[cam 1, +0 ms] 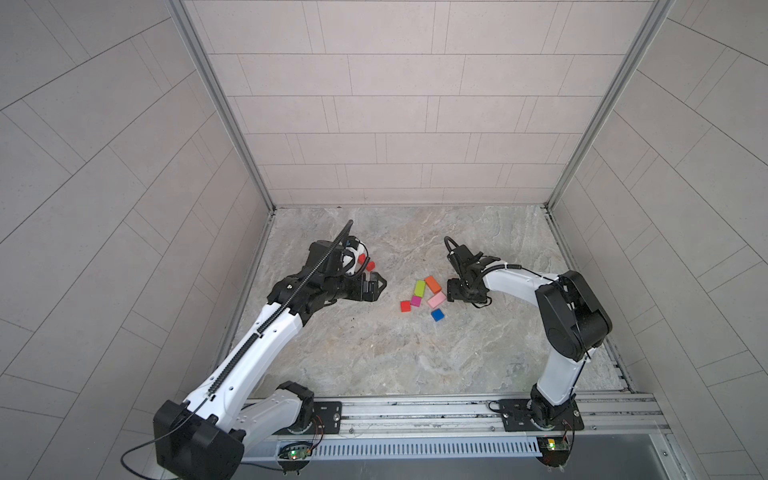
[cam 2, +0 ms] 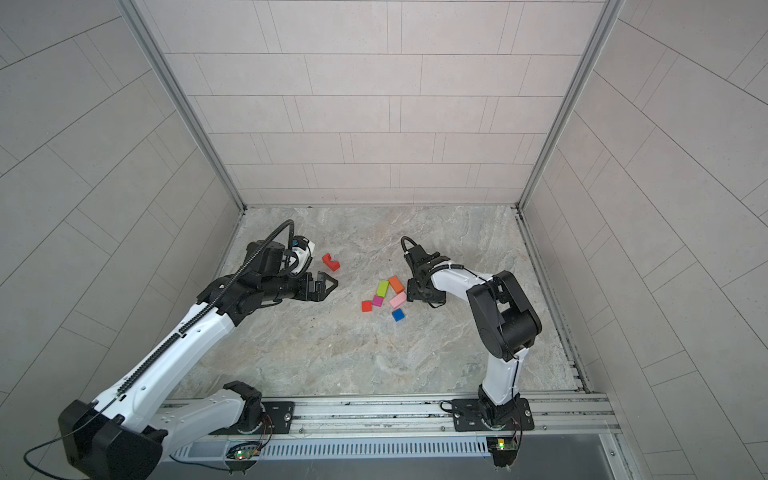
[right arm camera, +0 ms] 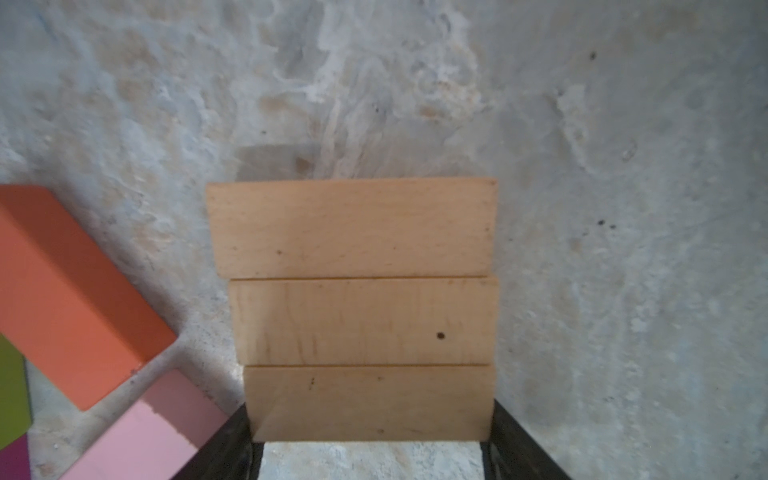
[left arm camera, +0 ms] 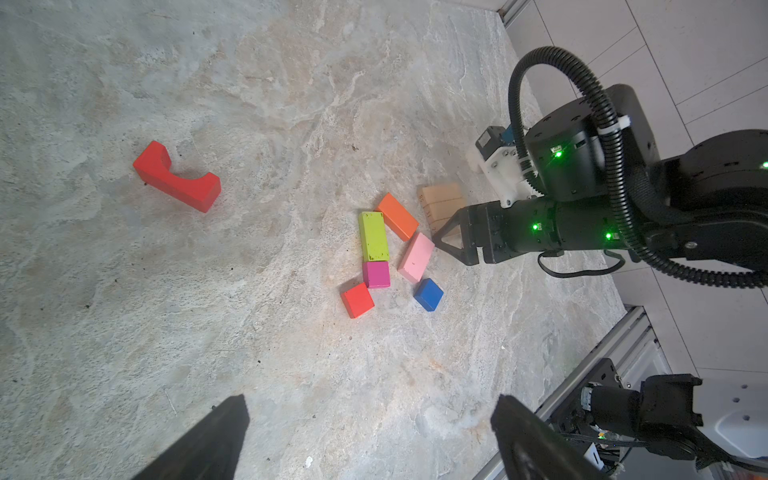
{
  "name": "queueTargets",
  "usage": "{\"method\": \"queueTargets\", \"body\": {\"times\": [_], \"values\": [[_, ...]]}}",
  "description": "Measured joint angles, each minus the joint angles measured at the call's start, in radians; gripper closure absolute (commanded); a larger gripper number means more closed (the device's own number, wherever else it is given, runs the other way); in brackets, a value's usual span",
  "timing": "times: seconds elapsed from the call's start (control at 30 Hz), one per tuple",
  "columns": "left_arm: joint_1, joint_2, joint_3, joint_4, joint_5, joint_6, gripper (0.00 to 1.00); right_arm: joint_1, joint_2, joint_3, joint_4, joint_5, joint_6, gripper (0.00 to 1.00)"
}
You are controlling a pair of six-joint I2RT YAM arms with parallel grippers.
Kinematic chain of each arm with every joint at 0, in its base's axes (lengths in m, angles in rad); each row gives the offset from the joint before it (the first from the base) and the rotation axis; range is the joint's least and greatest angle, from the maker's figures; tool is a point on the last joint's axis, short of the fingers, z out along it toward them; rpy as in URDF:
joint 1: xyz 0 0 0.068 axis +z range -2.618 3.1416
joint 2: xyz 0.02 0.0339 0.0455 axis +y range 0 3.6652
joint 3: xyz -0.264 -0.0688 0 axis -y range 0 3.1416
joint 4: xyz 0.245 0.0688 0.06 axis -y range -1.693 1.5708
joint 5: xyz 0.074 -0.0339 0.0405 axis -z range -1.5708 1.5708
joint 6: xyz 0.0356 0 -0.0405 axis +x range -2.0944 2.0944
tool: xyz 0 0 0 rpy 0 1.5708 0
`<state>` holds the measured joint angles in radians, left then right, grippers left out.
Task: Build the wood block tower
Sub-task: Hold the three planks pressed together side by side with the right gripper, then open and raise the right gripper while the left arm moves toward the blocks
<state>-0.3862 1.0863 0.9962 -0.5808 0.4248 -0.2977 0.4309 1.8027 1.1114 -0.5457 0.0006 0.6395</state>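
The left gripper point(left arm camera: 370, 402) hangs with jaws wide; the right gripper point(right arm camera: 370, 415) has jaws flanking the nearest tan bar point(right arm camera: 365, 388), grip uncertain.

Lime oblong point(right arm camera: 12, 390) mostly off-frame

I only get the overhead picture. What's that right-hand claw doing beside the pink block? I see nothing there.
Observer: Its wrist camera shows three tan bars that the right gripper hides from you. Their long sides are touching.
Visitor: Is it holding one?
Observer: Its fingers flank the ends of the nearest bar. I can't tell whether they squeeze it.
Visitor: Are the bars near the coloured ones?
Observer: Yes, beside the orange block, with a strip of bare table between.
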Motion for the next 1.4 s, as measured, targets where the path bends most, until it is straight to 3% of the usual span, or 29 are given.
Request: {"method": "queueTargets", "body": {"times": [0.9, 1.4], "values": [[0.000, 0.000, 0.000, 0.000, -0.001, 0.000, 0.02, 0.000, 0.000, 0.000, 0.001, -0.005, -0.003, 0.18], [0.000, 0.000, 0.000, 0.000, -0.001, 0.000, 0.02, 0.000, -0.002, 0.000, -0.004, -0.005, -0.008, 0.05]]}}
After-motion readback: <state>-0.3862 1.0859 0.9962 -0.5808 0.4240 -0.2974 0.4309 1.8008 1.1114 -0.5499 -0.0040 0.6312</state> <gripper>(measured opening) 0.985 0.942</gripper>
